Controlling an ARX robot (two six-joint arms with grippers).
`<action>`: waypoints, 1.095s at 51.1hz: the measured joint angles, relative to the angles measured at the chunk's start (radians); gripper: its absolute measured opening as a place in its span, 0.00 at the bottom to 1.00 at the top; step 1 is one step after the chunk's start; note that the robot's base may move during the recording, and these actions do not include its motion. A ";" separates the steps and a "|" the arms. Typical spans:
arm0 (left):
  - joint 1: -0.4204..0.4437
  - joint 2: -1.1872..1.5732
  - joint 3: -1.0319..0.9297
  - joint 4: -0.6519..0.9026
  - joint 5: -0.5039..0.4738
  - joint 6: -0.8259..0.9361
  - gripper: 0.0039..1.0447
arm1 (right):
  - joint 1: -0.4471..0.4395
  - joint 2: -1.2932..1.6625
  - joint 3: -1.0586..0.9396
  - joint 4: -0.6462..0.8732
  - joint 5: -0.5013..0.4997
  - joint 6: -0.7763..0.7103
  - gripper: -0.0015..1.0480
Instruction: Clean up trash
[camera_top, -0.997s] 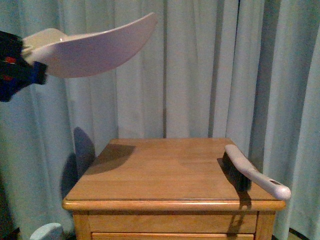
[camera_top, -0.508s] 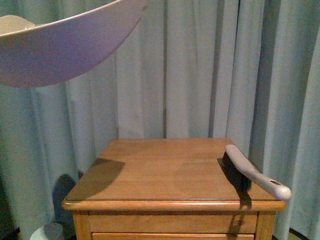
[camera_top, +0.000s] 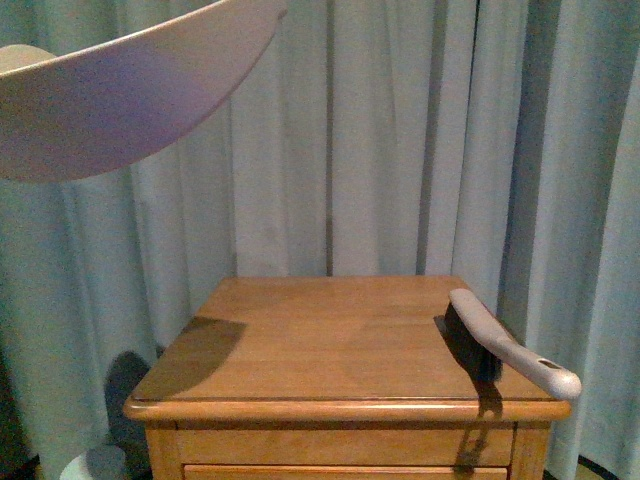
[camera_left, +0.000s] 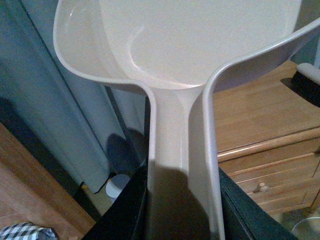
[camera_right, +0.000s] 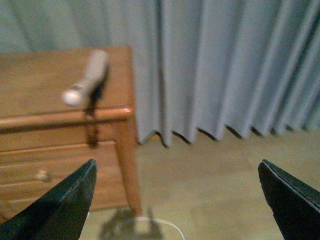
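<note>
The beige dustpan (camera_top: 120, 100) hangs high at the upper left of the front view, tilted, its underside facing the camera. In the left wrist view my left gripper (camera_left: 180, 215) is shut on the dustpan's handle, and the pan's hollow (camera_left: 190, 45) shows nothing inside. The trash is out of view in every frame. A grey-handled brush with black bristles (camera_top: 505, 350) lies on the right edge of the wooden nightstand (camera_top: 330, 340); the brush (camera_right: 87, 80) also shows in the right wrist view. My right gripper (camera_right: 180, 200) is open, high over the bare floor beside the nightstand.
Pale blue-grey curtains (camera_top: 400, 140) hang behind and beside the nightstand. A small white bin (camera_top: 95, 465) stands on the floor at its left. A round rim (camera_right: 145, 222) shows on the floor by the nightstand leg. A checkered cloth (camera_left: 25, 232) lies on a piece of wooden furniture.
The dustpan has risen and swung left and nearer the front camera. My left gripper has passed out of the front view. The brush has not moved.
</note>
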 joint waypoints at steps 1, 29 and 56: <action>0.000 0.000 0.000 0.000 0.000 0.000 0.27 | 0.000 0.023 0.008 0.001 0.018 0.006 0.93; 0.002 0.000 0.000 0.000 0.005 -0.003 0.27 | -0.006 1.025 0.819 -0.146 -0.190 0.250 0.93; 0.002 0.000 0.000 0.000 0.004 -0.003 0.27 | 0.040 1.638 1.291 -0.279 -0.243 0.322 0.93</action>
